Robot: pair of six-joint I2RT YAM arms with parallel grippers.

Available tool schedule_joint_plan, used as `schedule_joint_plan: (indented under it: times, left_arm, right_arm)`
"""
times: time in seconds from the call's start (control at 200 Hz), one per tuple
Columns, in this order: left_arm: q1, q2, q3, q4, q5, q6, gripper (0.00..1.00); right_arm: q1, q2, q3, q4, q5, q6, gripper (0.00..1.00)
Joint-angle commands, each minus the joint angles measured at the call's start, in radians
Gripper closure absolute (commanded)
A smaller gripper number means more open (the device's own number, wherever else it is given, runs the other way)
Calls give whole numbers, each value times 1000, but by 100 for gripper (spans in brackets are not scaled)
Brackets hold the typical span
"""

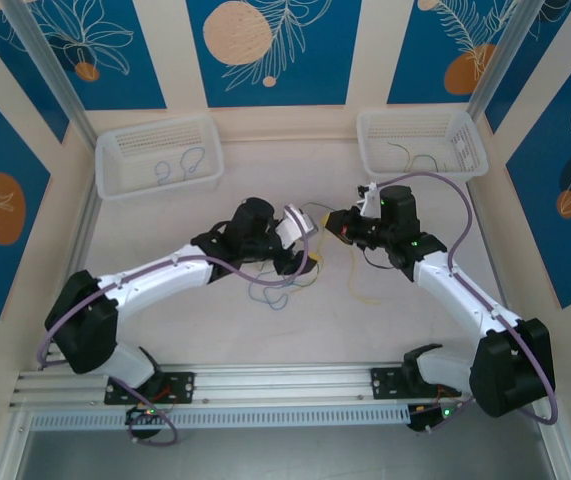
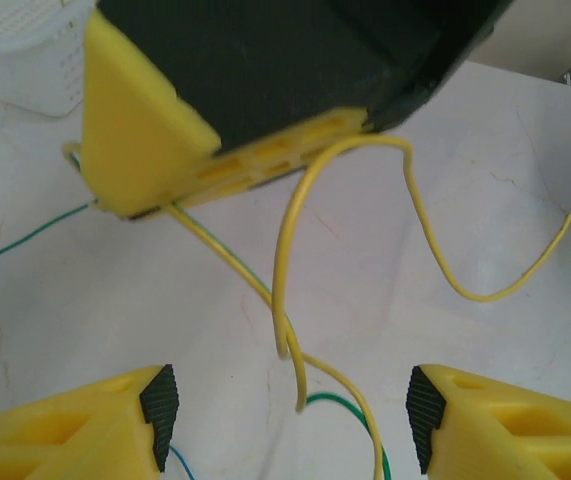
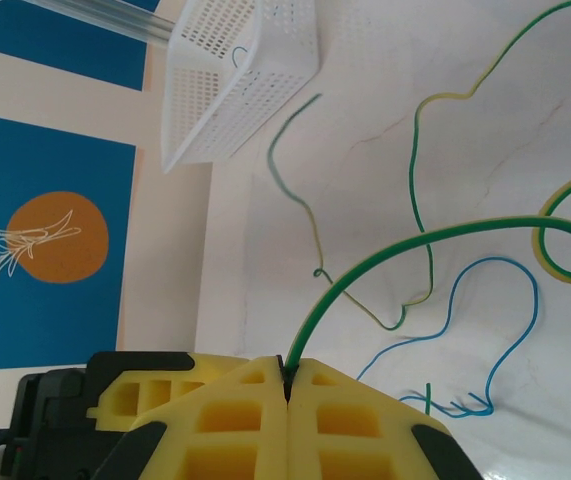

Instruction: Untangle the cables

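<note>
Two white baskets sit at the table's far corners. The left basket holds a thin blue strand, and the right basket holds a pale strand. Near the table's middle the cables lie in loose, overlapping loops. The left gripper hangs over them with its jaws apart and nothing between the pads. A yellow wire curls in the air just ahead of it. Right of that, the right gripper faces the left one, tip near tip. Its jaws are pressed together on a green wire, which arcs away from them. A blue wire winds over the table beyond.
</note>
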Motion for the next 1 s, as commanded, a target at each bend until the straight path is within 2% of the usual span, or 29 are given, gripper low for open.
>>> schedule_joint_plan:
  times: [0.0,0.11,0.225,0.4,0.515,0.58,0.665,0.86,0.875,0.92,0.995]
  left_arm:
    - [-9,26,64,52,45,45,39]
    - [-10,51,86,64,51,61,42]
    - [-10,77,111,65,68,72,51]
    - [-10,95,125,73,81,81,75]
    - [-10,93,122,73,86,82,84]
    - [-10,91,122,68,88,82,94]
    - [-10,80,117,62,78,83,100]
    - [-10,56,88,78,71,81,100]
    - [-10,55,88,81,71,82,95]
    - [-11,54,80,92,70,82,66]
    - [-10,60,75,99,74,101,66]
  right_arm:
    - [8,-1,33,11,3,12,100]
    - [11,2,30,17,1,14,100]
    - [14,8,31,21,-7,15,100]
    - [13,5,33,22,-5,12,100]
    - [10,6,36,15,-6,7,100]
    - [8,4,35,17,-1,8,100]
    - [7,9,35,16,-4,5,100]
    - [5,15,32,23,-9,12,100]
    - [5,15,33,25,-10,12,100]
    - [5,17,31,32,-16,18,100]
    - [8,21,32,35,-23,21,100]
